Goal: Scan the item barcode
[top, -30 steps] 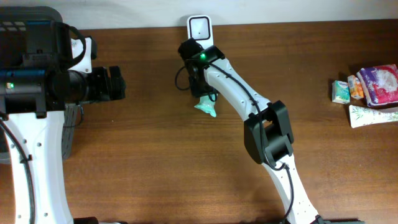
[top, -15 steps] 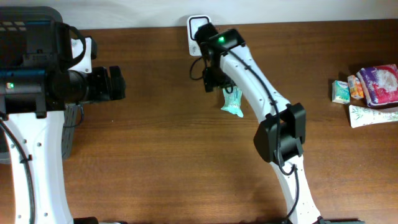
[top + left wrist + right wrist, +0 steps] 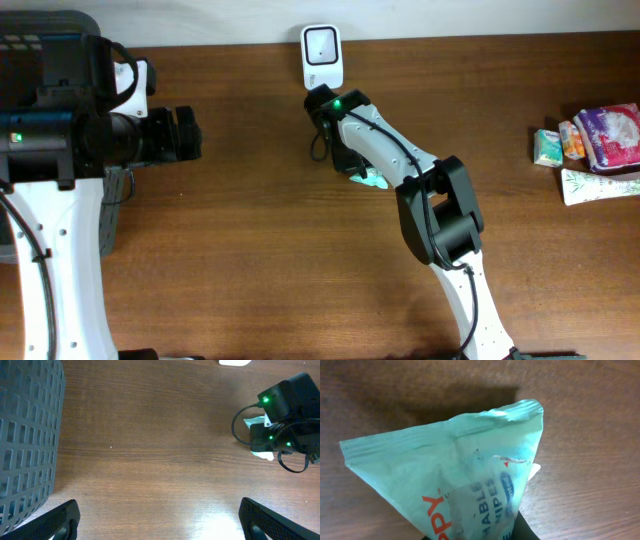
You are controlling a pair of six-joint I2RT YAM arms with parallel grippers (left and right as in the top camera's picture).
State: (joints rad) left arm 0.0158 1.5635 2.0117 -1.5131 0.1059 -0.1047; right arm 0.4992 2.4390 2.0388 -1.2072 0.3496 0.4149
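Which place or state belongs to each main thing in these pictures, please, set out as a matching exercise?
Things:
1. white scanner
2. teal wipes packet
3. grey mesh basket
4. left claw

Places or states:
A. wide open, holding nothing
B. at the back, centre
C. held in the right claw
D. far left, beside the left arm

Pairs: 1-B, 2-C, 3-D, 4-A

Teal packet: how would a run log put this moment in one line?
right gripper: holding teal packet | scanner: nearby, at table edge | left gripper: open, empty
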